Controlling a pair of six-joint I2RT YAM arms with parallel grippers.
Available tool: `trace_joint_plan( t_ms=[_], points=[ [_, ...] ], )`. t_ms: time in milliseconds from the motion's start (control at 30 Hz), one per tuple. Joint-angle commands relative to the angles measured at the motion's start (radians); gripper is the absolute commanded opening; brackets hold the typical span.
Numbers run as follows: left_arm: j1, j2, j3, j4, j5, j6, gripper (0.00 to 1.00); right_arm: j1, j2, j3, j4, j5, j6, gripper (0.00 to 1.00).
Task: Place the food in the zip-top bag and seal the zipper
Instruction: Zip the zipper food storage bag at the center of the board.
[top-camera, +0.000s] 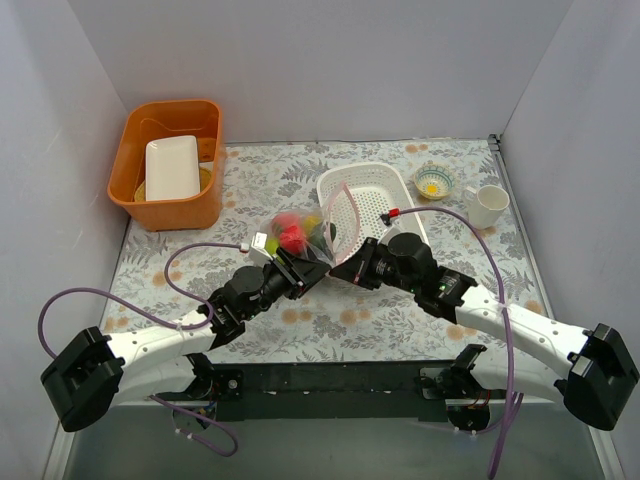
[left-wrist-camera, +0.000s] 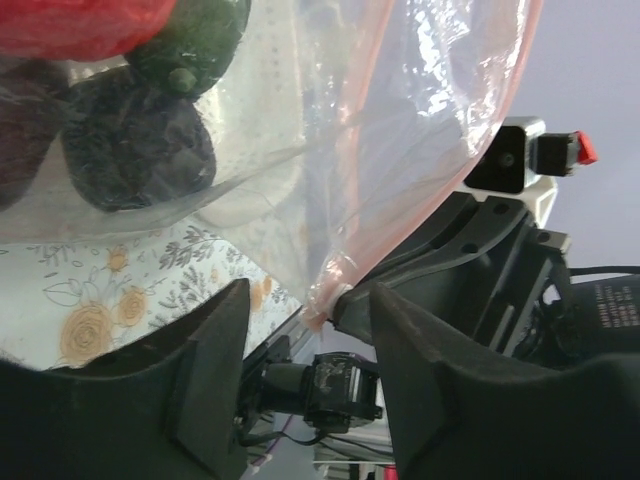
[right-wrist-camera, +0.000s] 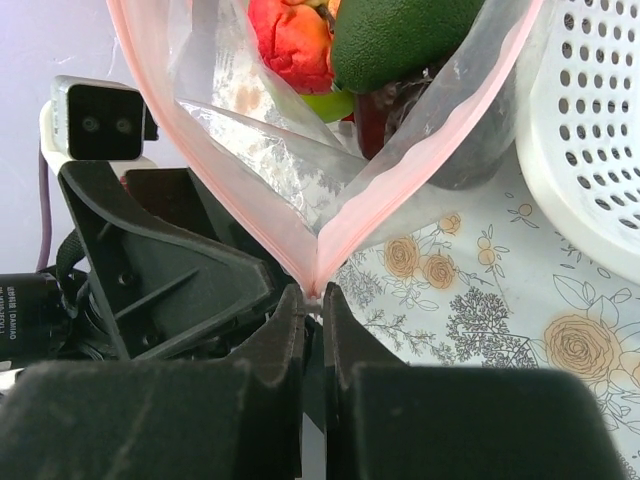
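Right gripper (right-wrist-camera: 313, 296): fingers pinched tight on the near corner of the clear, crinkly plastic zip-top bag (top-camera: 340, 215), right where the two sides of its pink mouth strip meet. Left gripper (left-wrist-camera: 310, 292) is open. Both dark fingers are spread and that same bag corner sits in the gap between them; I can't tell whether it touches either pad. The two grippers face each other nose to nose over the floral-print table cover (top-camera: 400, 320), around its middle.

The narrow pink zipper strip (right-wrist-camera: 205, 150) is unsealed. From the right wrist camera it splays upward in a wide V from the pinched corner, so the bag mouth stands open.

The small toy food (top-camera: 293, 232) is inside the bag, bunched at the end away from the grippers. Visible through the plastic:
- a red round fruit (right-wrist-camera: 290, 40)
- a dark green avocado (right-wrist-camera: 400, 35) just beside it
- a dark purple round fruit (left-wrist-camera: 140, 150) below them
- a bit of yellow-green in the pile that I can't identify

The white perforated plastic basket (top-camera: 375, 195) sits just behind and to the right of the bag. The bag's upper edge overlaps the basket's left rim in the top view — contact unclear.

Further back on the right are a small patterned bowl (top-camera: 433, 182) and a white mug (top-camera: 487, 205), near each other but apart. In the far left corner is an orange plastic tub (top-camera: 170, 190) with a white rectangular tray (top-camera: 172, 168) lying in it.
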Motion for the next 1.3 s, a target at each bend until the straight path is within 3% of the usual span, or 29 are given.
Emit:
trace_joint_plan(
  t_ms=[0, 133, 300, 400, 433, 967, 1267],
  points=[
    [-0.004, -0.002, -0.013, 0.043, -0.005, -0.124, 0.39, 0.001, -0.017, -0.007, 0.090, -0.019, 0.029, 0.01],
    [-0.006, 0.001, -0.008, 0.045, -0.017, -0.127, 0.25, 0.001, -0.018, -0.020, 0.105, -0.036, 0.042, 0.01],
    [-0.006, 0.025, -0.002, 0.063, -0.011, -0.131, 0.20, 0.001, -0.017, -0.023, 0.112, -0.057, 0.049, 0.01],
    [-0.006, 0.032, 0.003, 0.053, -0.010, -0.136, 0.02, 0.001, -0.020, -0.026, 0.112, -0.057, 0.051, 0.01],
    [-0.006, 0.032, 0.004, 0.047, -0.010, -0.136, 0.00, 0.001, -0.023, -0.030, 0.112, -0.054, 0.051, 0.01],
    [-0.004, -0.066, -0.003, -0.121, 0.064, -0.097, 0.00, -0.003, 0.032, 0.117, -0.017, 0.110, -0.078, 0.01],
    [-0.004, -0.106, -0.040, -0.144, 0.130, -0.102, 0.00, -0.019, 0.063, 0.157, -0.022, 0.118, -0.119, 0.01]
  ],
)
